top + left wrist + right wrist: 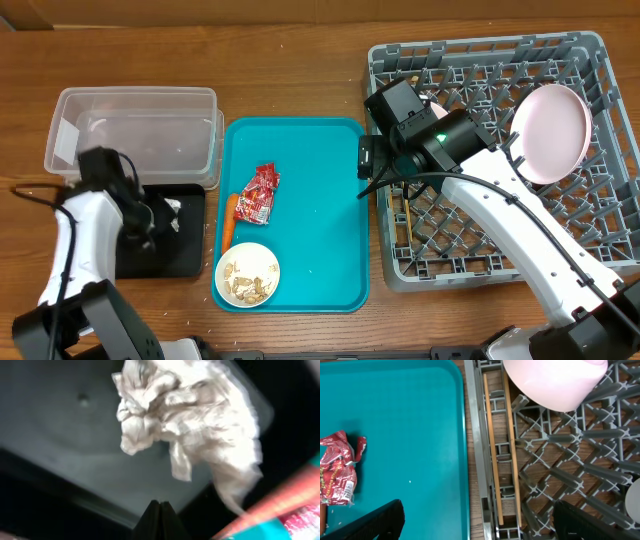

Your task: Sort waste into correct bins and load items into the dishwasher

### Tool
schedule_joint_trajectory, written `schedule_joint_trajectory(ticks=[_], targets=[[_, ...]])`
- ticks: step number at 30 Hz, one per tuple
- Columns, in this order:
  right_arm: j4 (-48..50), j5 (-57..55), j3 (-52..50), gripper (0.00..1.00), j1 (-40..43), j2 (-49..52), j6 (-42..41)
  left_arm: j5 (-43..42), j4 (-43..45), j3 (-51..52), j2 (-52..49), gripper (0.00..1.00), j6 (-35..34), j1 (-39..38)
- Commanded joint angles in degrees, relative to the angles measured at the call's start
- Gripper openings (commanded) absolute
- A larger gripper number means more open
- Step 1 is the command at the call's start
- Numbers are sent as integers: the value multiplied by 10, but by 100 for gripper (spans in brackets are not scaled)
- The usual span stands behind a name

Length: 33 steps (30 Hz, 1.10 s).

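Observation:
The crumpled white tissue lies in the black tray (60,425), just beyond my left gripper (160,505), which is shut with nothing between its fingers. From overhead that gripper (158,216) hangs over the black tray (185,255), beside the clear tub (135,130). The snack wrapper (258,192) and a small white bowl of crumbs (247,274) sit on the teal tray (310,220). My right gripper (482,520) is open, straddling the left edge of the dish rack (500,250). Two chopsticks (492,450), a pink bowl (555,382) and the plate (550,135) are in the rack.
An orange carrot-like piece (229,220) lies on the teal tray's left side, next to the wrapper. The teal tray fills the gap between the black tray and the rack. Bare wooden table (290,60) shows along the back.

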<state>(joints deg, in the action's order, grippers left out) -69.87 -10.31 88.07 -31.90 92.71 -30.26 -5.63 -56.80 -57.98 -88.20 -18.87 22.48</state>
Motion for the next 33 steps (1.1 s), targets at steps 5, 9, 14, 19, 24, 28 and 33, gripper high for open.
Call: schedule_joint_trajectory(ticks=[5,9,14,19,24,28,33], targets=[[7,1,4,97,2,-1,-4,-1,-111,-167,19,6,31,-8],[13,1,4,97,2,-1,-4,3,-62,-111,16,53,17,-9],[5,0,4,97,2,-1,-3,16,75,31,12,82,-11,-6],[1,-3,4,98,2,-1,3,17,203,102,11,89,-8,-6],[11,-3,4,98,2,-1,2,17,256,119,9,87,-8,-8],[11,-3,4,98,2,-1,2,18,275,135,-7,83,-2,-8],[10,-3,4,98,2,-1,2,16,276,141,-42,79,1,-8]])
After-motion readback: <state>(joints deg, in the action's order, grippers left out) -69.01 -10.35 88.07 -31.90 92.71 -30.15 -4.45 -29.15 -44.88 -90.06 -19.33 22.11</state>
